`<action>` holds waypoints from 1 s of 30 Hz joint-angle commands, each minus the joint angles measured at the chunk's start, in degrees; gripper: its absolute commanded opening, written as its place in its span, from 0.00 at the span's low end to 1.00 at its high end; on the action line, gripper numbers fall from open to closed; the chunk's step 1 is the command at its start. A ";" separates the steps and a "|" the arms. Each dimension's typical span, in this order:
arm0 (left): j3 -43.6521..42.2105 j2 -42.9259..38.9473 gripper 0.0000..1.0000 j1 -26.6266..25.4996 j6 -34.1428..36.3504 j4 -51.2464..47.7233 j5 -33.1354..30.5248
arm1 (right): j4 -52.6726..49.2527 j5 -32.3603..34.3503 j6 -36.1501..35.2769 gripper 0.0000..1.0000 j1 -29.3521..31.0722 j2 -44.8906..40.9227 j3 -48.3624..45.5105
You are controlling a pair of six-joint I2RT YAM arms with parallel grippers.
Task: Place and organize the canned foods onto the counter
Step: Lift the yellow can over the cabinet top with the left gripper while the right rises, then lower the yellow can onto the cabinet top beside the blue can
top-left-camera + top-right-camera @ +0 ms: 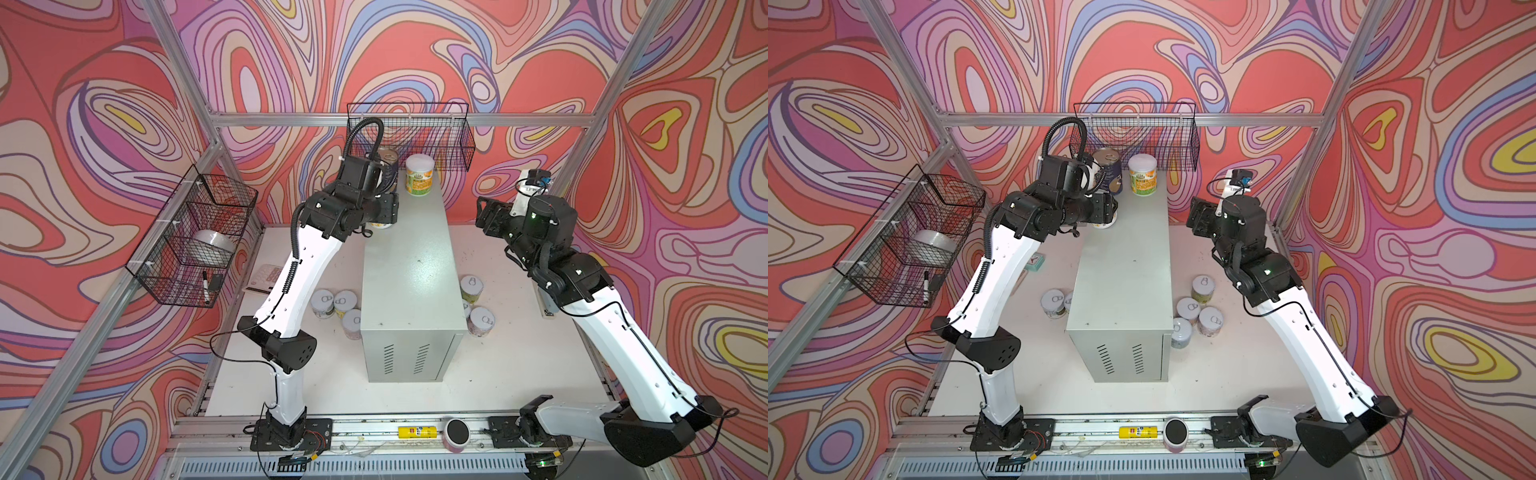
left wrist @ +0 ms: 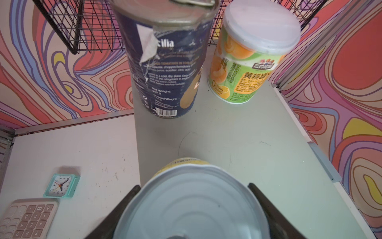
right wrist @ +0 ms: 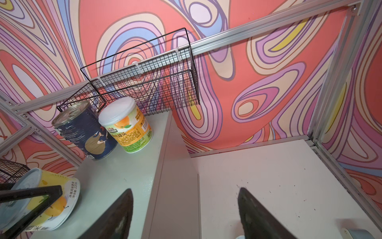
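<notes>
In a top view my left hand reached over the table, clamped on a yellow can; more cans stood low beside it. Left wrist: a blue tin and green can stood ahead. Right wrist: my right hand gaped empty beside the table.

White tabletop bears the counter (two tins atop), short cans, clock, calculator.

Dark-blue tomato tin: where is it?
In both top views the dark-blue tin stands upright at the far end of the counter, left of the green-labelled peach can, below the black wire basket.
</notes>
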 commanded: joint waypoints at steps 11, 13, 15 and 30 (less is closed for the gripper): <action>2.07 0.58 1.00 -0.20 0.25 5.68 0.75 | 1.91 0.63 -0.25 0.82 -0.32 -0.91 -1.75; 2.43 0.01 1.00 -0.20 0.82 6.74 0.52 | 1.98 0.58 -0.29 0.82 -0.27 -0.82 -1.67; 2.78 -0.87 0.99 -0.20 1.55 8.07 0.75 | 2.07 0.31 -0.43 0.82 -0.28 -0.66 -1.32; -20.75 -18.39 0.81 -8.34 6.44 17.18 -11.01 | 3.23 -3.17 0.13 0.81 -0.28 -0.43 -1.18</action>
